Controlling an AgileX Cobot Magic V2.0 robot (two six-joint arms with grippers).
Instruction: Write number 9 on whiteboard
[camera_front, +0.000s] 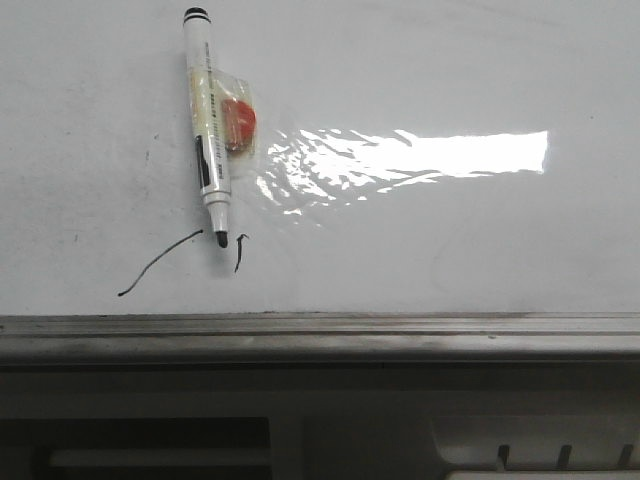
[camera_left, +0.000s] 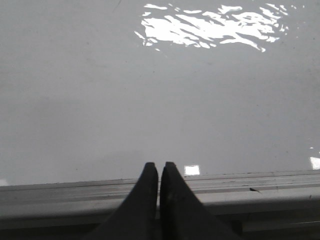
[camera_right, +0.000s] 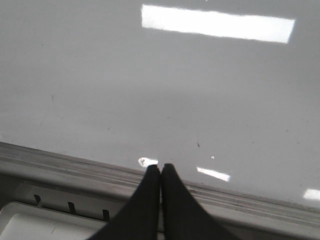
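Note:
The whiteboard (camera_front: 450, 240) is a glossy white board with a bright glare patch (camera_front: 440, 153). No number 9 shows on it. It carries only a short curved black stroke (camera_front: 158, 264) and a tiny tick mark (camera_front: 240, 252). An uncapped white marker (camera_front: 210, 130) lies on the board at upper left, its black tip pointing toward the near edge, between the two marks. My left gripper (camera_left: 159, 165) is shut and empty over the board's near edge. My right gripper (camera_right: 160, 166) is also shut and empty over that edge. Neither gripper shows in the front view.
A small orange-red object in clear plastic (camera_front: 238, 122) is stuck to the marker's right side. A grey metal edge strip (camera_front: 320, 325) runs along the board's near side. Below it is a dark frame with white slotted parts (camera_front: 540, 455).

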